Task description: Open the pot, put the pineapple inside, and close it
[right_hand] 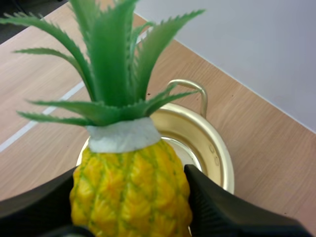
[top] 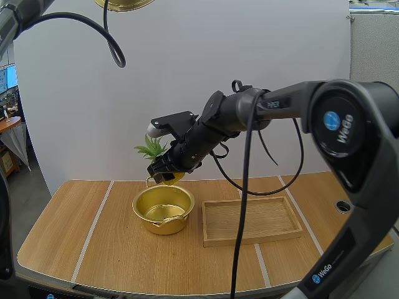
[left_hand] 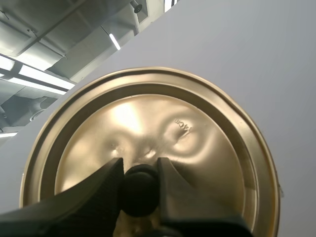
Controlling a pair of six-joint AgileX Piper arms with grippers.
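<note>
Right arm (top: 283, 103): lettered "WeGo" and "PiPER", stretched leftward, wrist angled down. Right gripper (top: 163, 172) pinching pineapple (right_hand: 131, 192) just above open pot (top: 136, 210) on worktop (top: 62, 237). Left gripper (left_hand: 139, 165) clamping lid (left_hand: 207, 148) knob.

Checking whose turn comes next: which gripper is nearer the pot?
Right. The right gripper, holding the pineapple, hangs just above the rim of the pot; the left gripper holds the lid by its knob, well above it.

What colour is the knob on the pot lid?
Black knob, pinched by the left gripper; best in the left wrist view.
</note>
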